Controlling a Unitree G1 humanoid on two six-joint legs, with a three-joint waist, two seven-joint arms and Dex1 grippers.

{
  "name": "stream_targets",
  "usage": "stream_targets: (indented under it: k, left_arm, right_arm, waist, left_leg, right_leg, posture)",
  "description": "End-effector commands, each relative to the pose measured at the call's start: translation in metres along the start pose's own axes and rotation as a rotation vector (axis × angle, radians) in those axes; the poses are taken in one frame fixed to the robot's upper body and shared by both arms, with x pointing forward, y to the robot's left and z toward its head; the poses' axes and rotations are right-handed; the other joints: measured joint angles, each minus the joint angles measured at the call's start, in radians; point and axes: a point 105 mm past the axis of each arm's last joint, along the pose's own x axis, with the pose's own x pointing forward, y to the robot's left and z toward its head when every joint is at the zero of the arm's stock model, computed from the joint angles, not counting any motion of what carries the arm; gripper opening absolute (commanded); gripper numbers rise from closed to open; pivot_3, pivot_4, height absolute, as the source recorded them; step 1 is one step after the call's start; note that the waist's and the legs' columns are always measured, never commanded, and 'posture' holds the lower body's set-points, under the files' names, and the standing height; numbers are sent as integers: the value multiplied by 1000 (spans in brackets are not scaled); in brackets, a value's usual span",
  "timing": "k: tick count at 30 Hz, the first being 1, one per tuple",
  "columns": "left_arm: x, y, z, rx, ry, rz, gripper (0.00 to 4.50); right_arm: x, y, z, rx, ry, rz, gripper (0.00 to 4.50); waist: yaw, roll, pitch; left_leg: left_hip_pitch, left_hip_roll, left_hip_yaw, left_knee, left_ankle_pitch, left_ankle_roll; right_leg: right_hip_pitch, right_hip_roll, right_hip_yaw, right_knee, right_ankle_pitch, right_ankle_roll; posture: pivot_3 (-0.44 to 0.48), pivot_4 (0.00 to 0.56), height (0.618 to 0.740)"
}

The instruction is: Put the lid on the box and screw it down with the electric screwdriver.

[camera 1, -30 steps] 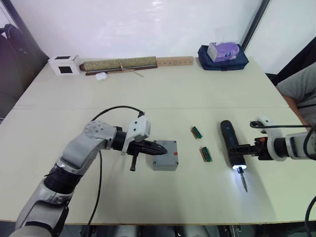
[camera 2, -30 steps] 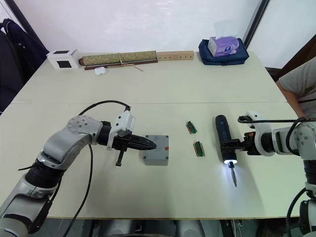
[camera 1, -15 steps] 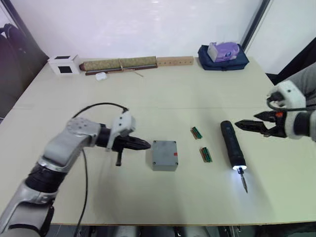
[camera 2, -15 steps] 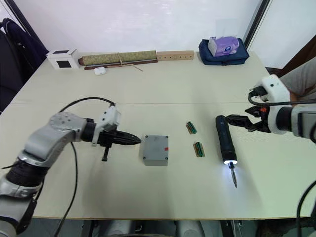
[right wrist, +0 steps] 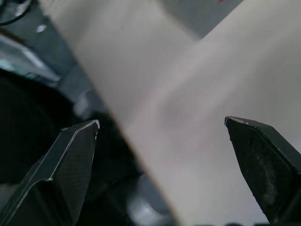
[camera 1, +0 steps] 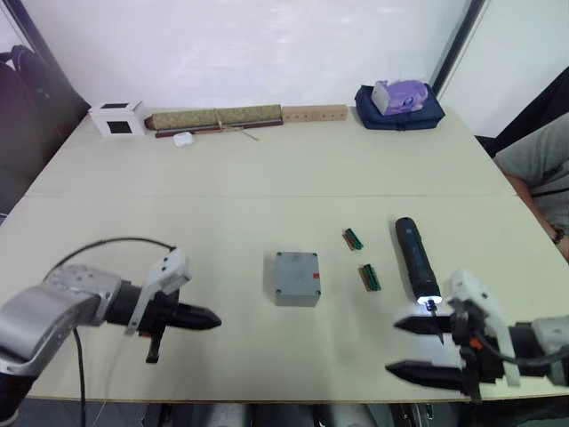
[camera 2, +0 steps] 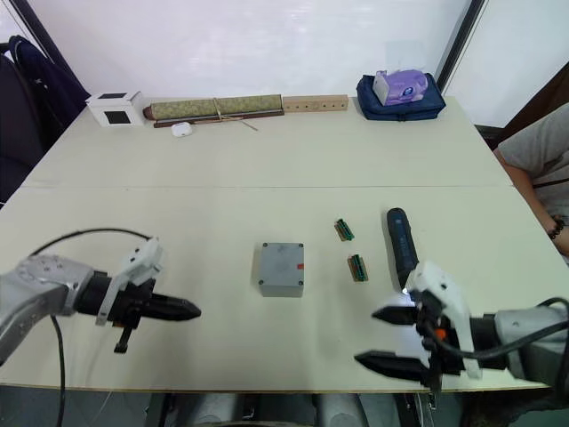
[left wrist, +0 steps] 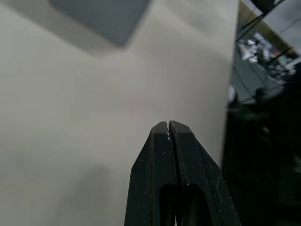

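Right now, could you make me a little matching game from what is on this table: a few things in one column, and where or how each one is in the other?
Things:
1. box
2. electric screwdriver
3. left hand
4. right hand

States:
A. fingers spread wide, holding nothing
B. lying flat with its tip light on
C. fingers pressed together, empty
D. sitting closed at mid-table, red mark on its side

Pairs: 1-D, 2-B, 3-C, 4-A
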Motion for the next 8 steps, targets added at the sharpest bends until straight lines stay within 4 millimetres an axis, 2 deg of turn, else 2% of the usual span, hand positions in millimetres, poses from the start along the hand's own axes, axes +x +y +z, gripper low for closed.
stream_targets:
  k: [1, 8]
  left_arm:
    - [4, -10, -1, 9, -2, -21, 0]
    - [12, -20, -5, -35, -18, -60, 0]
  right_arm:
    - [5, 1, -4, -40, 13, 8, 4427]
    - [8, -6, 0, -68, -8, -6, 4427]
  waist:
    - [0, 0, 0]
    - [0, 0, 0]
  left_leg:
    - [0, 0, 0, 0, 0, 0]
    - [0, 0, 1, 0, 0, 0]
  right_leg:
    - [0, 0, 0, 0, 0, 0]
    - [0, 0, 1, 0, 0, 0]
  posture:
    - [0, 150, 740]
    - [0, 150, 740]
